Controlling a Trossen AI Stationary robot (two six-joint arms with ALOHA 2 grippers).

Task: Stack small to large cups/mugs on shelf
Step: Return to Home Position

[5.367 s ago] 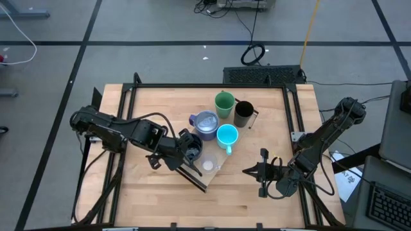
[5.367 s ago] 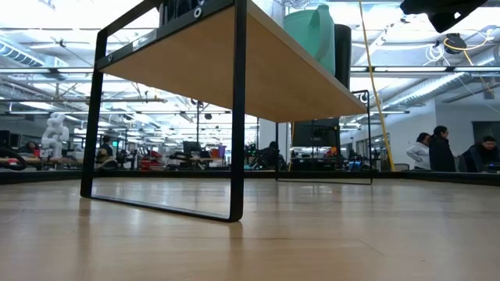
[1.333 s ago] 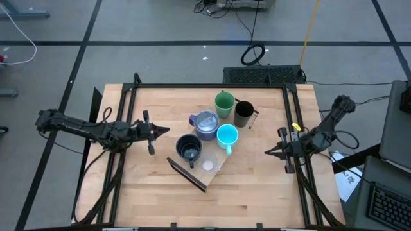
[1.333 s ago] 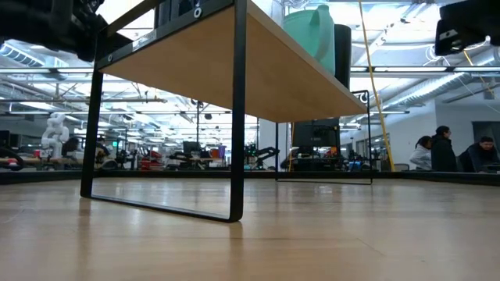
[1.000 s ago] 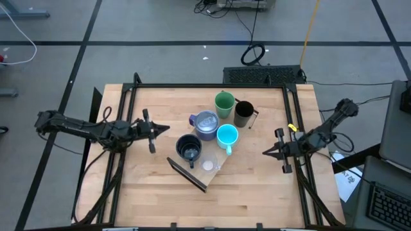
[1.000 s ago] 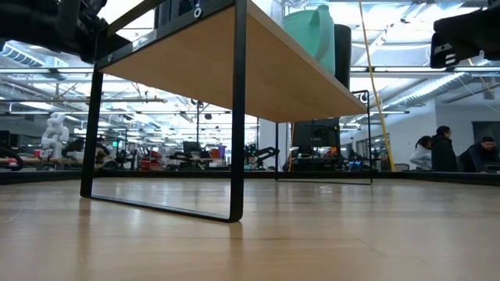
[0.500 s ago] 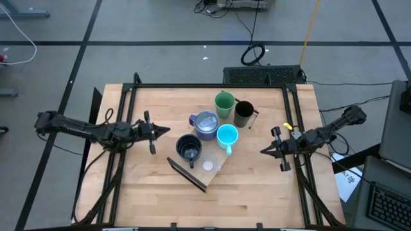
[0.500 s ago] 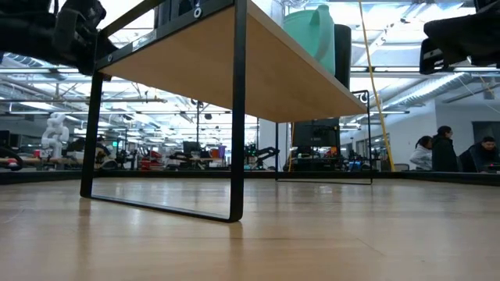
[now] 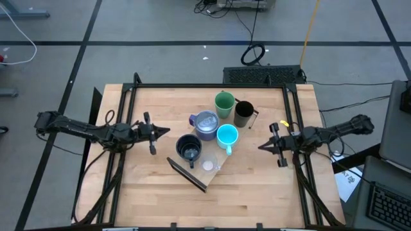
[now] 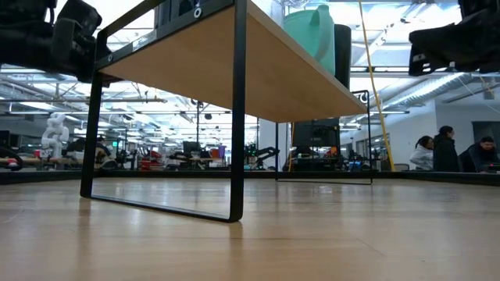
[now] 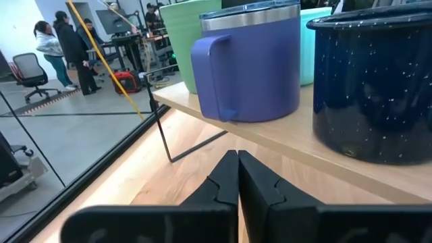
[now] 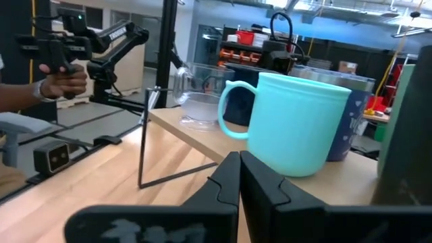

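Shelf: the shelf [image 10: 258, 70], a pale wood board on thin black brackets, stands slantwise mid-table. All six vessels stand on it side by side, none nested.
Far end: green cup [image 9: 224, 102] and tall black mug [image 9: 243, 113], just beside each other.
Middle: purple mug [image 9: 206, 124] and cyan mug [image 9: 227, 136].
Near end: dark blue mug [image 9: 189, 148] and tiny clear cup [image 9: 208, 165], by the bracket [image 9: 187, 174].
Left gripper: the left gripper [image 9: 166, 131] hangs over the table's left part, apart from the shelf and pointing at it. Its fingers are pressed together on nothing.
Right gripper: the right gripper [image 9: 261, 147] hangs over the table's right part, pointing at the cyan mug. Its fingers are pressed together and empty.
High view only: the round rims, the insides and the whole layout.
Low view only: the board's bare underside and the open rectangular bracket frame. The green cup and black mug rise above the board's edge.
Left wrist view only: the purple mug has a steel rim band and a blocky handle. The dark blue mug is glossy enamel with white speckles.
Right wrist view only: the cyan mug is smooth with a loop handle, and the clear cup is see-through.
Surface: a butcher-block tabletop [image 9: 257, 192] edged by black rails.
Room: a grey floor [image 9: 160, 58] with black tape lines and cables. People [image 10: 441, 148] stand far off among benches. A hand [image 12: 57, 77] grips a dark device.
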